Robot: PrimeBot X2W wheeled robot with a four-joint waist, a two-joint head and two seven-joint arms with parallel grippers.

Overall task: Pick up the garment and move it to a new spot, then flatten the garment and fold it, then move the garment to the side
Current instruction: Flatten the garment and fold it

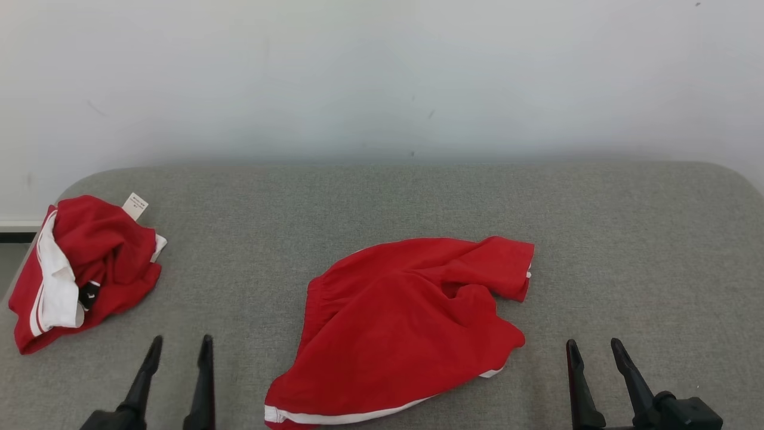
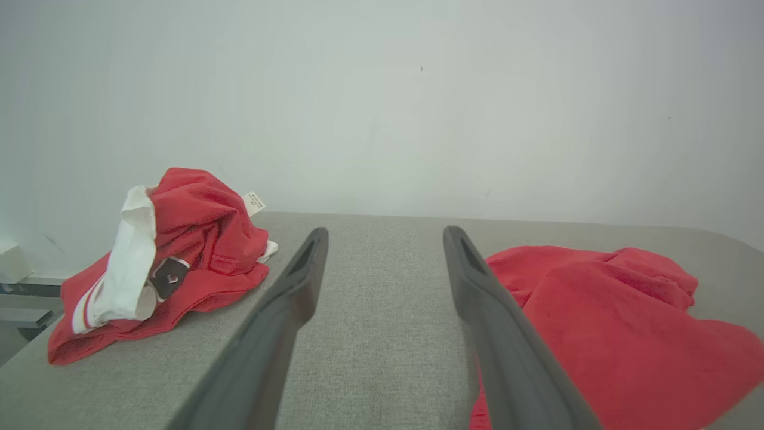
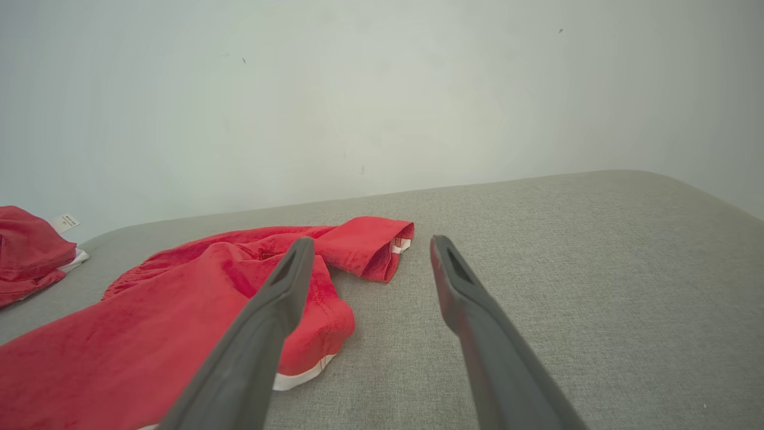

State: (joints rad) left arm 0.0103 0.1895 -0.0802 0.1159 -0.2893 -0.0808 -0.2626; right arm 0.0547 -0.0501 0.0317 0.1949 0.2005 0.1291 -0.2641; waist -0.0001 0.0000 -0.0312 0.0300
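The garment (image 1: 406,310), red shorts with a white hem stripe, lies loosely spread and wrinkled in the middle of the grey padded surface (image 1: 627,251). In the left wrist view the garment (image 2: 615,322) lies to the right of the fingers; in the right wrist view the garment (image 3: 119,340) lies to the left, one leg opening facing the fingers. My left gripper (image 1: 182,339) (image 2: 385,233) stands open and empty at the lower left, apart from the cloth. My right gripper (image 1: 593,341) (image 3: 372,240) stands open and empty at the lower right, also clear of it.
A second red garment (image 1: 101,257) (image 2: 203,239) (image 3: 24,251), crumpled, with a white band and a paper tag, lies at the surface's far left edge. A pale wall rises behind. Bare grey padding stretches to the right of the shorts.
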